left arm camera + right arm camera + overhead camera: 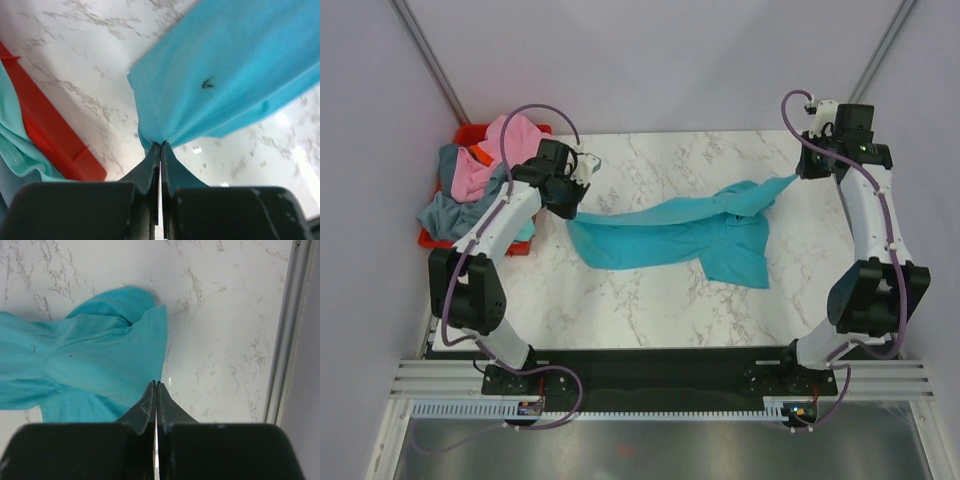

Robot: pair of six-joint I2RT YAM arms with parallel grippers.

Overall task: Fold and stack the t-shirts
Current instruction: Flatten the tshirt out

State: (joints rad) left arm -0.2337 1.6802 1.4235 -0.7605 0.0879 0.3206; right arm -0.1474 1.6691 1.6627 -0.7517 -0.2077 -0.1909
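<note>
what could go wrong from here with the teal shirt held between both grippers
The right gripper seems to pinch only the very edge of the teal t-shirt; it may slip free.
The shirt is bunched and twisted, so a fold now could come out crooked.
The left gripper works close to the red bin; its heaped shirts could snag.
</note>
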